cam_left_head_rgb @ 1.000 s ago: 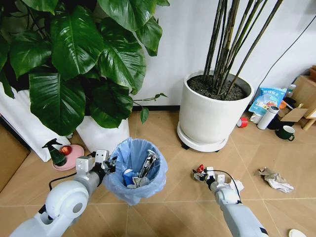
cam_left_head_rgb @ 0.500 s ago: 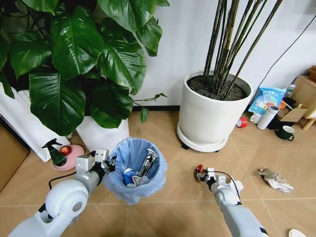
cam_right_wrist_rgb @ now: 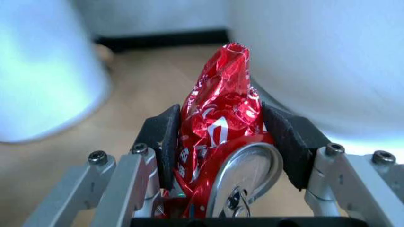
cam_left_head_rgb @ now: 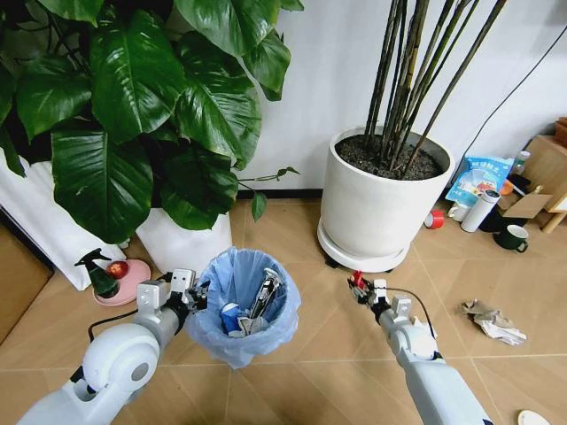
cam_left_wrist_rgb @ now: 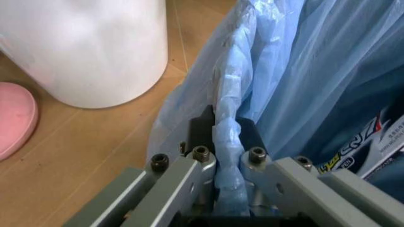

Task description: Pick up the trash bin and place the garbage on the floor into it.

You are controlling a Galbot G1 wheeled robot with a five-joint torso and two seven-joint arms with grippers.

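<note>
The trash bin [cam_left_head_rgb: 241, 312], lined with a crinkly light-blue bag, hangs at lower centre in the head view. My left gripper [cam_left_head_rgb: 197, 294] is shut on its left rim. In the left wrist view its pads [cam_left_wrist_rgb: 203, 126] pinch the bag's folded edge [cam_left_wrist_rgb: 226, 118]. Several wrappers [cam_left_head_rgb: 252, 310] lie inside the bin. To the bin's right, my right gripper [cam_left_head_rgb: 359, 285] is shut on a piece of garbage, a crushed red can [cam_left_head_rgb: 357, 279], held off the floor. In the right wrist view the can [cam_right_wrist_rgb: 221, 118] sits squeezed between both pads. A crumpled paper wad [cam_left_head_rgb: 494, 323] lies on the floor at right.
A big white pot [cam_left_head_rgb: 381, 208] with tall stems stands behind my right gripper. A leafy plant's white pot [cam_left_head_rgb: 182, 241] stands behind the bin, with a pink dish [cam_left_head_rgb: 131, 288] beside it. A snack bag [cam_left_head_rgb: 481, 177], a red tape roll [cam_left_head_rgb: 434, 219] and a mug [cam_left_head_rgb: 514, 237] crowd the right wall.
My right gripper has risen from the floor and moved away toward the big pot, carrying the red can. The left gripper and the bin have stayed put.
</note>
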